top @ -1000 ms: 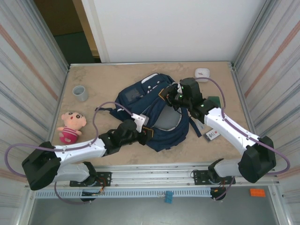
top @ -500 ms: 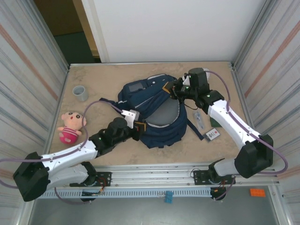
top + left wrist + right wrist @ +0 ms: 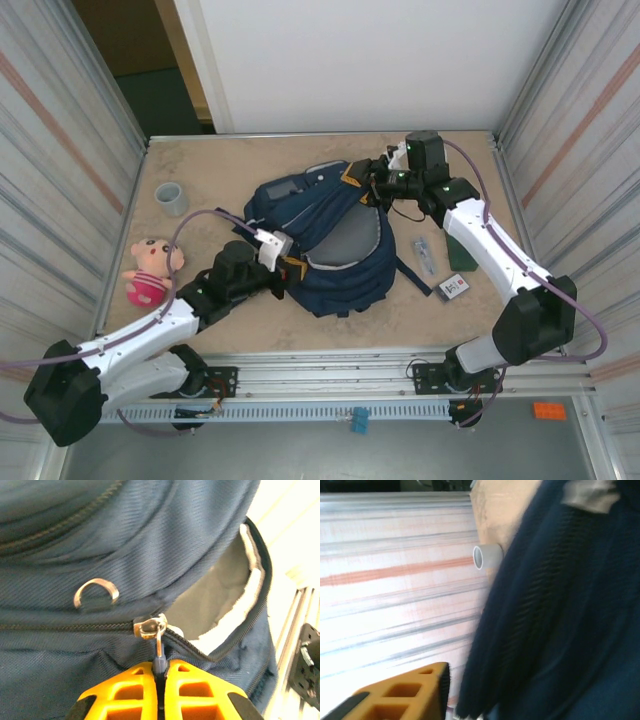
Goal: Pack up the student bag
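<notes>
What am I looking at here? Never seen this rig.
Two robot arms are bolted at a table's near edge, each ending in a two-finger end effector. The overhead picture comes from a fixed camera above and behind them; the other two come from a camera on each wrist. On the table lie a navy backpack, a plush doll, a grey cup and a small card. The left end effector is shut on the backpack's zipper pull; the main compartment gapes partly open. The right end effector is at the backpack's top; whether it grips is unclear.
</notes>
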